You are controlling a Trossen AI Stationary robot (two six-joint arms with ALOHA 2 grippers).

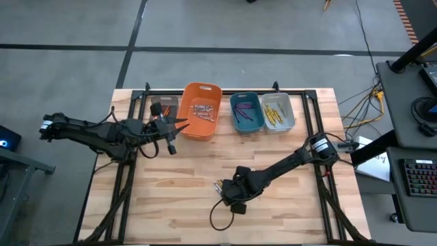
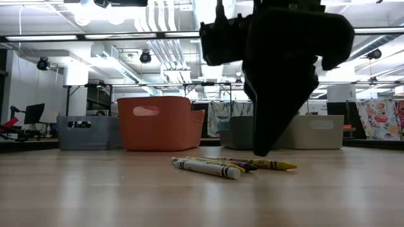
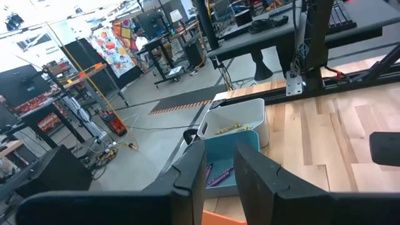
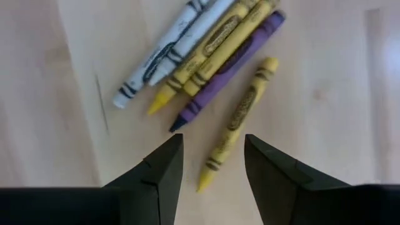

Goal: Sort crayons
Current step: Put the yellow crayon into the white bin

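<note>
On the bare wood-plank table, a small cluster of paper-wrapped wax crayons lies flat near the middle of the front half, directly below the right gripper, whose two dark fingers stand apart with nothing between them. In the right wrist view the sticks lie roughly parallel and side by side: two white-grey crayons at one edge, then two yellow crayons, then a purple crayon, all touching or nearly so. A third lone yellow crayon lies just apart from the purple one, angled a little off the group's line, and its pointed tip sits between the open fingertips. All visible tips point the same way, toward the gripper; the outer white crayon's blunt end points that way too. Each wrapper carries dark bands and an oval label.

In the low view the cluster lies flat in front of the row of bins, its long axes running mostly across the picture.

At the table's far edge stand a dark brown plastic bin, an orange plastic bin, a teal plastic bin holding purple sticks, and a pale grey plastic bin holding yellow ones. The left gripper hovers at the orange bin's near-left rim, fingers narrowly parted; whether it holds anything cannot be told.
</note>
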